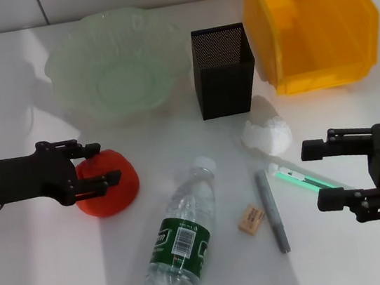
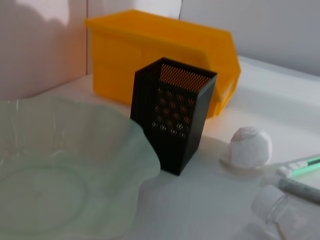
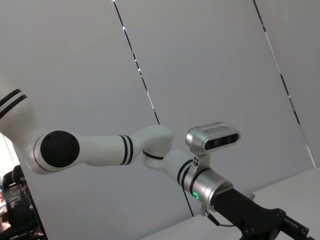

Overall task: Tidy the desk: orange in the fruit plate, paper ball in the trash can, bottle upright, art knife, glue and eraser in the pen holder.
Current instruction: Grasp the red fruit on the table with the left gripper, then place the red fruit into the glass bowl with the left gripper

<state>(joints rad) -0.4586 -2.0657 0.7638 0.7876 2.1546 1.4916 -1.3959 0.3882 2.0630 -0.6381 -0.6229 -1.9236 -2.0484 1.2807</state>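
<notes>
Head view is showing the left gripper (image 1: 101, 165) reaching in from the side, its fingers spread around the orange (image 1: 109, 184), one above and one across the front, not visibly clamped yet. The orange is sitting on the desk (image 1: 46, 276), near the plate (image 1: 59, 65) but still outside it. The right gripper (image 1: 325, 173) is hanging with its fingers wide apart and holding nothing, just beside the green-striped art knife (image 1: 305, 177) and the grey glue stick (image 1: 271, 209). The bottle (image 1: 179, 240) is lying on its side, the eraser (image 1: 251, 219) just beside it, the paper ball (image 1: 267, 134) near the holder (image 1: 222, 70) and the bin (image 1: 311, 22). The risk, I'd say: a round, lumpy fruit squeezed off-centre could squirt out and roll into the bottle (nothing is blocking that path). A low carry could also clip the plate's wavy rim and shove the light bowl toward the holder.
</notes>
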